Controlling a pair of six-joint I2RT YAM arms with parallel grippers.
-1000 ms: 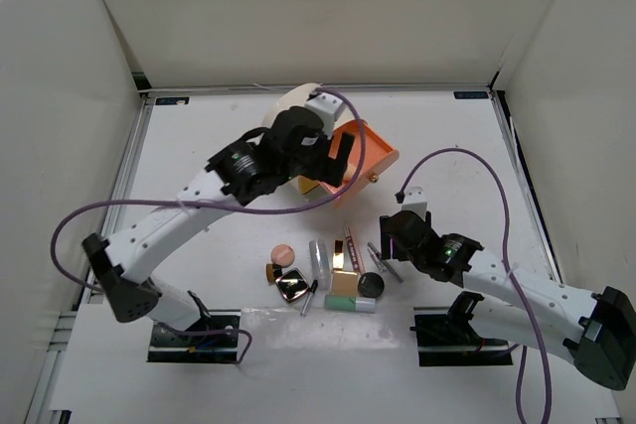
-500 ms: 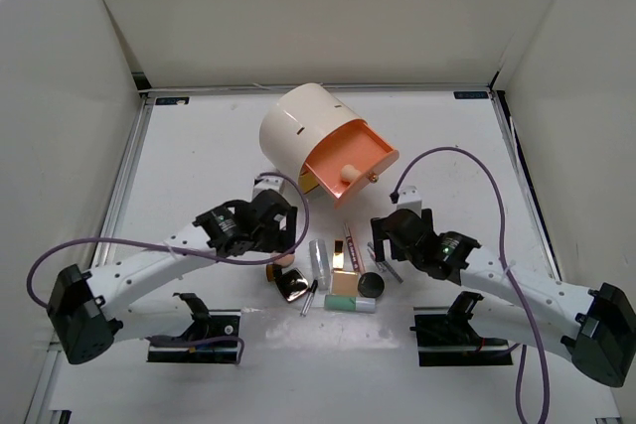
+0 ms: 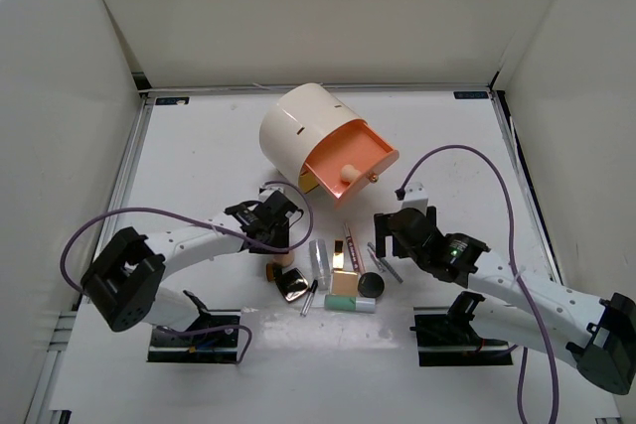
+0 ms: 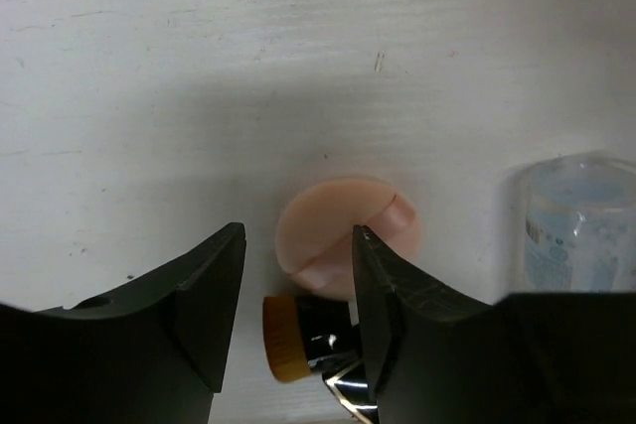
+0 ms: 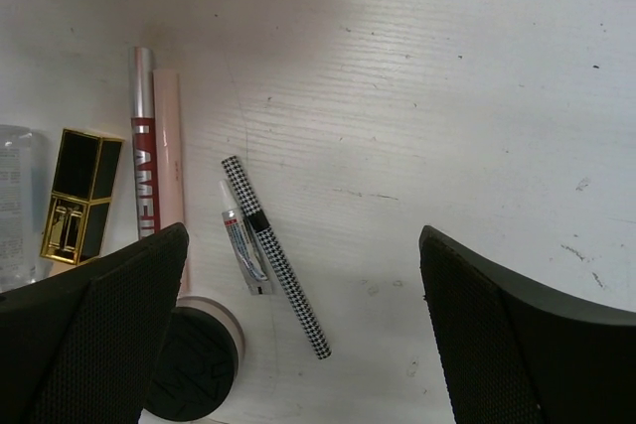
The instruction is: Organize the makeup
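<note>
The makeup lies in a cluster at the table's front middle. My left gripper [image 3: 282,232] is open, low over a peach round sponge [image 4: 333,230]; the sponge lies between and just beyond the fingertips. A black brush with orange bristles [image 4: 288,340] lies just under it and a clear tube [image 4: 578,220] to the right. My right gripper [image 3: 390,233] is open wide and empty above a houndstooth pencil [image 5: 276,257] and a small tube [image 5: 243,250]. To their left lie a pink pencil [image 5: 169,166], a black-gold case [image 5: 81,194] and a black round compact [image 5: 194,364].
The cream cylindrical box [image 3: 296,126] stands at the back middle with its orange drawer [image 3: 363,151] pulled out; a peach sponge [image 3: 348,172] lies in it. A square compact [image 3: 292,287], a tan pad [image 3: 343,284] and a mint-green tube [image 3: 350,304] lie toward the front.
My left arm has swung from over the orange drawer down to the front, and its gripper now sits low at the peach sponge. My right gripper has barely moved.
</note>
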